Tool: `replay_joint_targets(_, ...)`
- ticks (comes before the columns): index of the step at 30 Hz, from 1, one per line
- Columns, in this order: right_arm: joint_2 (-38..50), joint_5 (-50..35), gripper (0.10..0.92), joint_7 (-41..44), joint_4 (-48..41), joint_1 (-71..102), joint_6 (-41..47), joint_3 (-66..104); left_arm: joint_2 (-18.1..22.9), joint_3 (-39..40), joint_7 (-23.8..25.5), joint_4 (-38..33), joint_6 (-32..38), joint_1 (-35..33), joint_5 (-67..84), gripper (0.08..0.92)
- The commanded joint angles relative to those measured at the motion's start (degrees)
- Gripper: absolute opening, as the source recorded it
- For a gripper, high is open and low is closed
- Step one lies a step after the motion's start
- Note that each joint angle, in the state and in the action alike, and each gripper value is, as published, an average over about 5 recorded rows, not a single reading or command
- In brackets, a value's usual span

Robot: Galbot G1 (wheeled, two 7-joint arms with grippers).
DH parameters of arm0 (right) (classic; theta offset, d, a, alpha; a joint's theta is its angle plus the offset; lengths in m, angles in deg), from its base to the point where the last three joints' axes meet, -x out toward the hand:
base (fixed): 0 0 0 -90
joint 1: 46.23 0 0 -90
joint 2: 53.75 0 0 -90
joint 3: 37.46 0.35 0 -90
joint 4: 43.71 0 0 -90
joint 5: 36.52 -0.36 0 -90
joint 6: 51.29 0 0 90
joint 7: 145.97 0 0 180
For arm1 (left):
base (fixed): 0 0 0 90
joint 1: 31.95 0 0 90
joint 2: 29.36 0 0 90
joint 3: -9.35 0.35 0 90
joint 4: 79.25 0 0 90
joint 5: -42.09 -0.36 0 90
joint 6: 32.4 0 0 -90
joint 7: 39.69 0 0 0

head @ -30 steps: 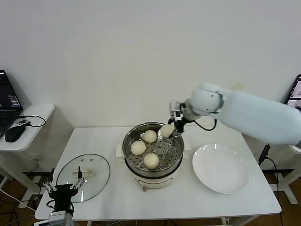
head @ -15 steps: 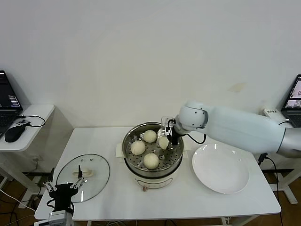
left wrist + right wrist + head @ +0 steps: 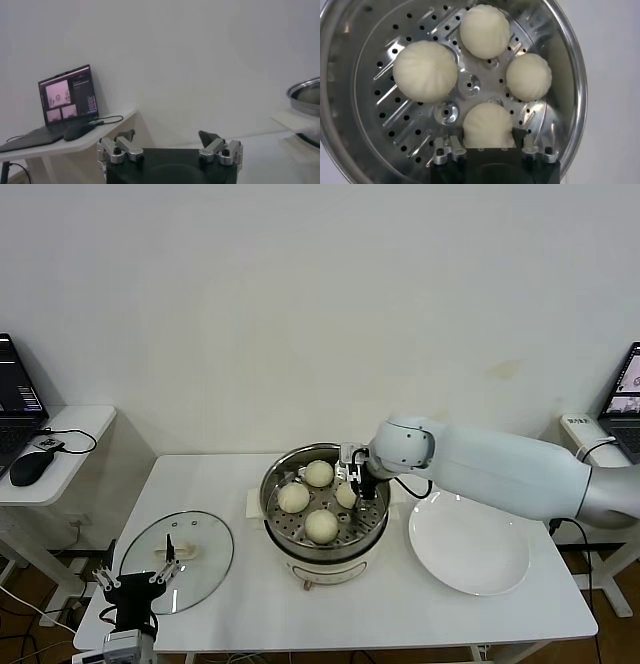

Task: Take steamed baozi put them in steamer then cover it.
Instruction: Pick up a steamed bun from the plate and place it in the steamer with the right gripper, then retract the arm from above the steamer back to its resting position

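Several steamed baozi lie on the perforated tray of the steamer [image 3: 272, 484]: one at the back [image 3: 319, 473], one on the left [image 3: 293, 497], one at the front [image 3: 321, 525]. Another baozi [image 3: 346, 494] rests on the tray's right side. My right gripper [image 3: 353, 482] is down inside the pot, open, with its fingers standing on either side of that bun. The right wrist view shows this bun [image 3: 488, 126] between the spread fingers of the right gripper [image 3: 490, 139], the steamer wall [image 3: 570, 60] all round. My left gripper [image 3: 135, 582] waits open at the table's front left corner, holding nothing.
A round glass lid [image 3: 178, 549] with a white handle lies flat on the table left of the steamer, just beyond the left gripper. A bare white plate [image 3: 470, 542] sits to the right. A side table with a laptop [image 3: 67, 95] and mouse [image 3: 30, 467] stands at far left.
The right gripper came down from the steamer's back right rim into the pot with a bun, set it on the tray and spread its fingers. The left arm stayed still.
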Motion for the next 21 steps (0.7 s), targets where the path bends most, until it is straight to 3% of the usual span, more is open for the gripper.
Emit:
replay_joint_targets(1,5.5,-3.3,0.789,-2.2,6.8,-2.1,0.3,3.8,-0.1,0.0,0.1,-0.2,0.0,0.1,0.2,0.823)
replay_joint_targets(9,21.7,-14.0,0.823,-19.5,19.4,6.5,-1.9,16.8,-0.6,0.0,0.6,-0.5,0.9,-0.1,0.1,0.823)
replay_joint_targets(14,31.6,-16.5,0.823,-32.8,25.2,32.2,-13.4,38.4,-0.8,-0.2,1.4,0.6,2.7,0.0,-1.3,0.823)
replay_joint_targets(18,32.3,-14.0,0.823,-37.7,26.0,55.2,-24.2,58.0,-1.0,0.0,1.8,1.8,3.2,0.4,-2.7,0.823)
replay_joint_targets(21,27.5,-11.2,0.823,-40.3,25.6,73.6,-30.6,76.1,-1.1,-0.1,2.7,3.1,4.0,1.0,-4.6,0.823)
